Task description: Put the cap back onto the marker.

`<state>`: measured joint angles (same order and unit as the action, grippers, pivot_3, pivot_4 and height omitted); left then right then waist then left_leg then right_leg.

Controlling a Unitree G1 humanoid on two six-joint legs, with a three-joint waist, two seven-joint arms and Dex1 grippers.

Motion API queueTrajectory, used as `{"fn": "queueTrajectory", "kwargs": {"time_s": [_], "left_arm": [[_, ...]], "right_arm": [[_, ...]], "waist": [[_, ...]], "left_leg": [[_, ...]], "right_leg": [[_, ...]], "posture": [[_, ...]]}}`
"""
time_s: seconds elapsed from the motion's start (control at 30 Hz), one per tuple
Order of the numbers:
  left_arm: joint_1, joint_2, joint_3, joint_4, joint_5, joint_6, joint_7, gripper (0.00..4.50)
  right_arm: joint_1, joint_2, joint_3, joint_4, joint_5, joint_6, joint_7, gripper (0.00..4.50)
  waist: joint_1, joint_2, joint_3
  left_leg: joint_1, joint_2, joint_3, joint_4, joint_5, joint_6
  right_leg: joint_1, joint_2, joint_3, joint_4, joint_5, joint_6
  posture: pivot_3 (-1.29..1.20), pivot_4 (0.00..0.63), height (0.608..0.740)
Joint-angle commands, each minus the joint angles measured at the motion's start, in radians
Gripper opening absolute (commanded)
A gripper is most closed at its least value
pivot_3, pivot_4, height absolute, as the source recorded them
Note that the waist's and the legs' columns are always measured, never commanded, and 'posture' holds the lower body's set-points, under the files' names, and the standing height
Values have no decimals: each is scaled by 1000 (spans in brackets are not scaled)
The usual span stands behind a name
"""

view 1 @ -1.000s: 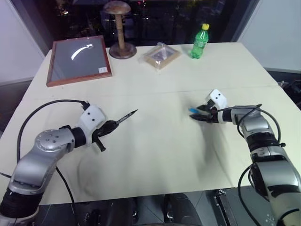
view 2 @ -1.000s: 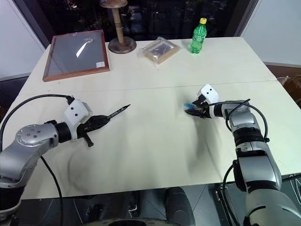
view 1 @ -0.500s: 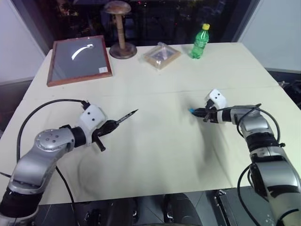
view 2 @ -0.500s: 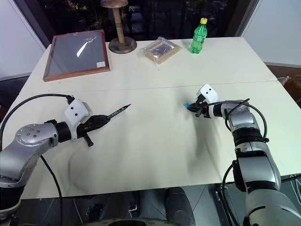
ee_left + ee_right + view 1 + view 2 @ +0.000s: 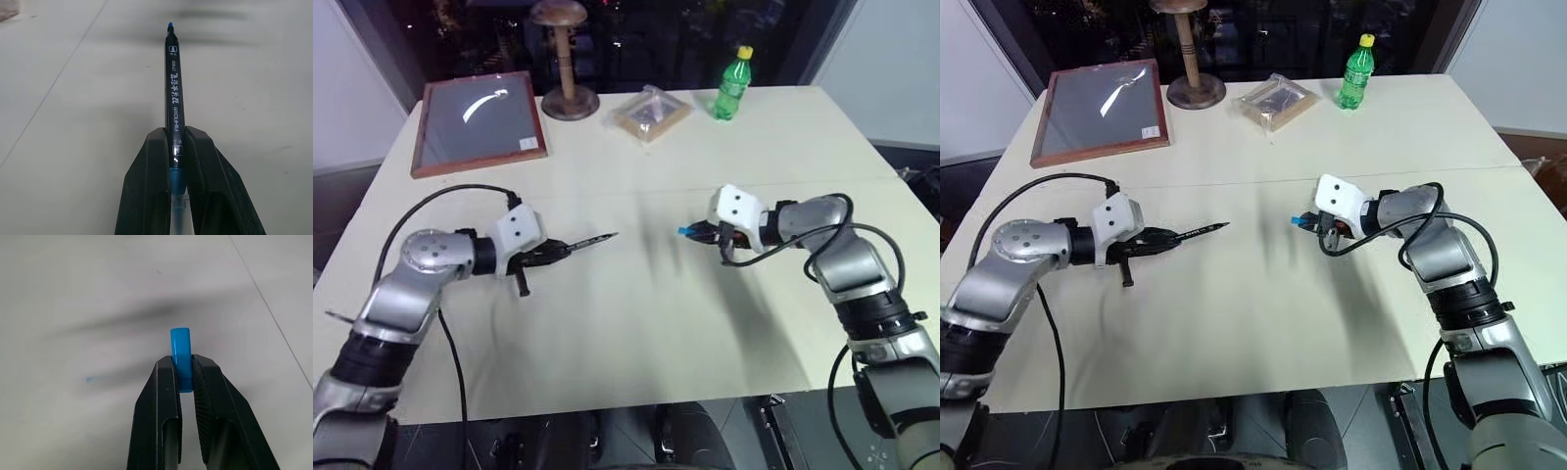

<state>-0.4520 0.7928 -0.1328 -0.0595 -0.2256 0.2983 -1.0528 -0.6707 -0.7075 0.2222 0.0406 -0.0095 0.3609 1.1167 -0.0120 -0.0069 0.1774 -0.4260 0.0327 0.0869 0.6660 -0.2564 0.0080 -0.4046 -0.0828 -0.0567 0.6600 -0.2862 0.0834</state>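
My left gripper (image 5: 558,250) is shut on the rear end of the marker (image 5: 589,241), a thin dark stick held above the table. Its bare tip points right, toward the other hand. In the left wrist view the marker (image 5: 174,88) runs straight out from between the closed fingers (image 5: 151,161). My right gripper (image 5: 698,233) is shut on the cap (image 5: 685,232), a small bright blue cylinder. The cap (image 5: 180,350) sticks out past the fingertips, facing the marker tip. A short gap separates tip and cap near the table's middle.
On the pale table (image 5: 636,333), along the far side, stand a framed picture (image 5: 478,122), a wooden stand (image 5: 563,59), a clear plastic packet (image 5: 650,113) and a green bottle (image 5: 730,86). The black cable of each arm loops beside it.
My right gripper closed on the cap, lifted it off the table and carried it left toward the centre. My left gripper pushed the marker forward and turned it toward the cap.
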Motion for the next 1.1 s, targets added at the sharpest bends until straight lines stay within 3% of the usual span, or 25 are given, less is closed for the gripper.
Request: {"fn": "queueTrajectory", "kwargs": {"time_s": [0.03,1.1], "left_arm": [[-47,-17,-22,60,34,-86,-40,0],[-159,-100,-47,103,93,-149,-93,0]], "right_arm": [[-34,-15,11,-46,-22,-18,-1,32],[-116,81,98,-74,-38,2,13,32]], "waist": [[0,0,0],[0,0,0]], "left_leg": [[0,0,0,0,0,0],[0,0,0,1,0,0]], "right_leg": [[0,0,0,0,0,0],[-1,1,0,2,0,0]], "posture": [[0,150,740],[0,150,740]]}}
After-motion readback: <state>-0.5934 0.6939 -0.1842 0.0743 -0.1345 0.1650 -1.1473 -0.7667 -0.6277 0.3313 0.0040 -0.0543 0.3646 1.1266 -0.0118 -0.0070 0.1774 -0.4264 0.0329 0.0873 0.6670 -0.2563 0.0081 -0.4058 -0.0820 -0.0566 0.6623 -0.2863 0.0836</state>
